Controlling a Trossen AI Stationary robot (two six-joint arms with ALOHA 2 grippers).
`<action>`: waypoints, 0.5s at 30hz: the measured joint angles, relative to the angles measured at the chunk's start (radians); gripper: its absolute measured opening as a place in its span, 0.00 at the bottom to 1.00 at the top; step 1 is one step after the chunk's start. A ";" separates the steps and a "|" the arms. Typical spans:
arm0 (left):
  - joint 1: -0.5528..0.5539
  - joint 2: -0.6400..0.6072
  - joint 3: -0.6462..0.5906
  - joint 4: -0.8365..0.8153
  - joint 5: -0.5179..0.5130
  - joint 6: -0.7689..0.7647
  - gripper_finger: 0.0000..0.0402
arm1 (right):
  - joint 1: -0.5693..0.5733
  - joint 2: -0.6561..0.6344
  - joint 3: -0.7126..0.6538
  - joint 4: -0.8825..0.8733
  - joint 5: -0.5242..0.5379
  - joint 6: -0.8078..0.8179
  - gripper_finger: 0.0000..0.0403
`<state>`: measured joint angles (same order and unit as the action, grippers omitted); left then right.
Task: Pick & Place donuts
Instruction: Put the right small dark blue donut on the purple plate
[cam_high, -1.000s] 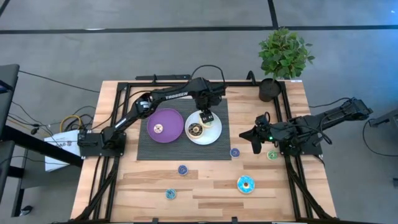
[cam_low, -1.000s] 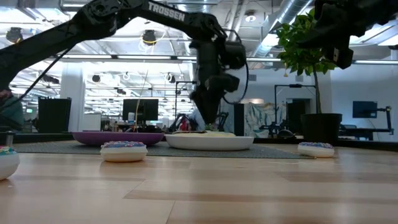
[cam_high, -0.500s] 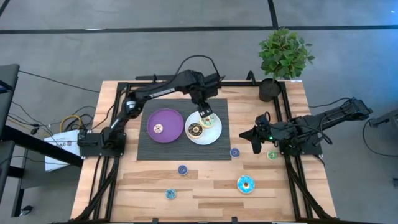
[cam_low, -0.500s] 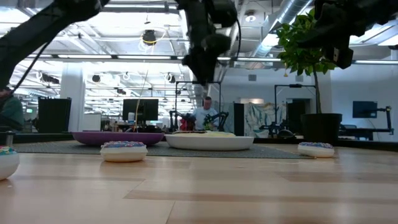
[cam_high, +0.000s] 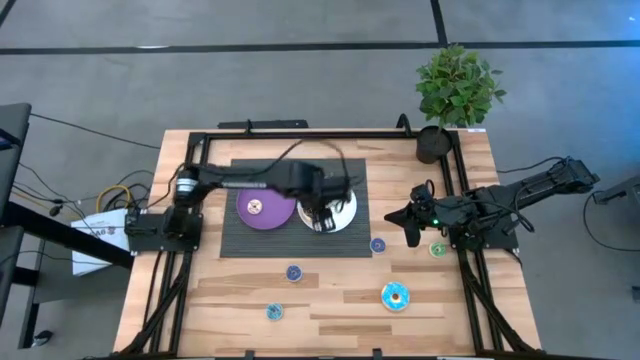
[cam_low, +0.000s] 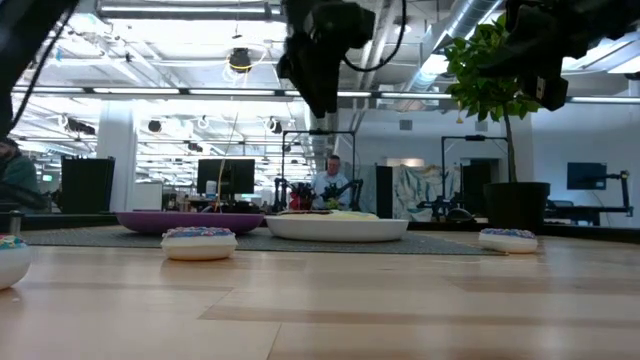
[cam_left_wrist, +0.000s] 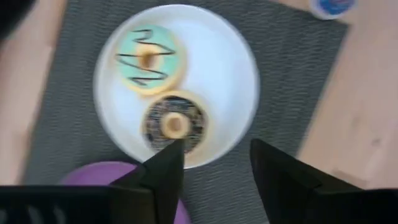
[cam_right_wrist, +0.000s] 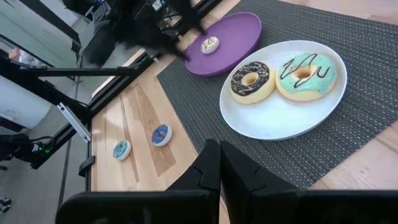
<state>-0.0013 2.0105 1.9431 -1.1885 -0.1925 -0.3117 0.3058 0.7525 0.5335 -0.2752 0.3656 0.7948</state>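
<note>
We've got the left gripper (cam_left_wrist: 214, 162) w/ jaws apart, empty, over the white plate (cam_left_wrist: 239, 81) holding brown donut (cam_left_wrist: 175, 123) & green donut (cam_left_wrist: 148, 58). Light, rigid-looking rings; grip across rim. Right gripper (cam_right_wrist: 219, 163) jaws together.

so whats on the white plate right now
Two donuts lie on the white plate: a brown iced donut and a light green donut. In the high view the left gripper hides them.

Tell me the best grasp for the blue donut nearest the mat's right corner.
Come straight down on the blue donut and pinch across its outer sides. It lies flat on bare wood, apart from the others, so top access looks open. The right gripper is closest.
</note>
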 joint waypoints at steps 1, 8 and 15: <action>-0.017 -0.036 -0.068 0.050 0.001 -0.028 0.41 | 0.000 0.000 0.000 0.000 0.000 0.000 0.00; -0.112 -0.305 -0.500 0.390 0.017 -0.244 0.20 | 0.000 0.000 0.000 0.003 0.001 0.000 0.00; -0.203 -0.568 -0.815 0.625 -0.044 -0.330 0.01 | 0.000 0.012 0.000 0.089 0.000 -0.040 0.00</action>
<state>-0.2042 1.4425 1.1286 -0.5636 -0.2364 -0.6416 0.3058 0.7645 0.5335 -0.1862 0.3656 0.7546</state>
